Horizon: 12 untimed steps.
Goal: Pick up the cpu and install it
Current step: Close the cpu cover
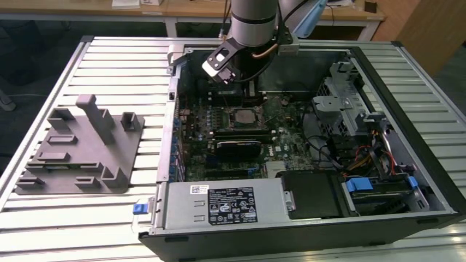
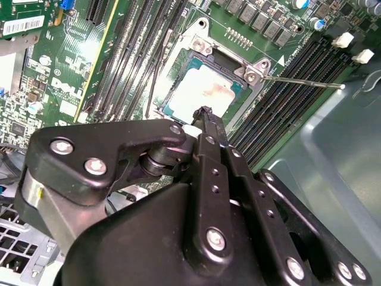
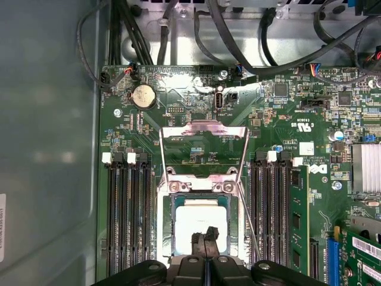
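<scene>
– Gripper (image 2: pixel 205 113) nearest: black linkage, jaws drawn together, nothing seen between them. What lies under the tips?

– Cpu (image 2: pixel 205 89), a pale silvery square, lying flat inside the socket (image 3: pixel 171 229). In both wrist views the tips hang over one edge of it; whether they touch it, I cannot tell.

– So it is seated?

– It looks level within the dark frame. Beyond it the plate (image 3: pixel 205 128) stands hinged open, and the thin lever (image 2: pixel 297 80) sits out to one side, so nothing is clamping it down.

– How would it handle?

– My judgement: light, stiff and thin. The smooth metal top is likely slippery. The underside contacts and socket pins are probably fragile, so sliding or tilting would be risky. The best hold would be two opposite edges at the rim, though little edge shows while it lies in the frame.

– And farther off?

– Slots (image 3: pixel 128 208) flank the socket on the green board (image 3: pixel 297 107). In the exterior view the arm (image 1: pixel 255 16) reaches into an open case (image 1: pixel 291 243) on a slatted table (image 1: pixel 109 65). A grey holder (image 1: pixel 80 147) stands well apart, toward the exterior view's left.
</scene>
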Motion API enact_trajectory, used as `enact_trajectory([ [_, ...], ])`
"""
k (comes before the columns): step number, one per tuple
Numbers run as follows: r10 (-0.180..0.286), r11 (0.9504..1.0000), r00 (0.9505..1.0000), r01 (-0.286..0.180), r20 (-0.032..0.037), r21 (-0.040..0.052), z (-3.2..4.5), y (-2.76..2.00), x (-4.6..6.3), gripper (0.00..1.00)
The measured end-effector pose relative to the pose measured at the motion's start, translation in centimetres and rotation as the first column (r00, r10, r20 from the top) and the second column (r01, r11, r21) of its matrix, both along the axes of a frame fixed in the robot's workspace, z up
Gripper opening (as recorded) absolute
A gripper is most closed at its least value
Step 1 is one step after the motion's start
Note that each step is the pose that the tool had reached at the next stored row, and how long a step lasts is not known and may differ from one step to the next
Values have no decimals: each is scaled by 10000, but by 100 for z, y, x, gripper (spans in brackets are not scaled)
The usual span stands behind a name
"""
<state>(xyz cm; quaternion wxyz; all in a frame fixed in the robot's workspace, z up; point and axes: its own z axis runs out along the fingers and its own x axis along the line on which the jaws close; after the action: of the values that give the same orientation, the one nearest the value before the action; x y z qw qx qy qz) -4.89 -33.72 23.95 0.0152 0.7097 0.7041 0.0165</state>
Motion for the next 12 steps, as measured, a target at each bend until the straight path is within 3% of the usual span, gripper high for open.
enact_trajectory([
  [7, 0, 10000, 10000, 0, -3, -3, 13, -1, -1, 11],
  [12, 0, 10000, 10000, 0, 0, 1, 100, 0, 0, 11],
])
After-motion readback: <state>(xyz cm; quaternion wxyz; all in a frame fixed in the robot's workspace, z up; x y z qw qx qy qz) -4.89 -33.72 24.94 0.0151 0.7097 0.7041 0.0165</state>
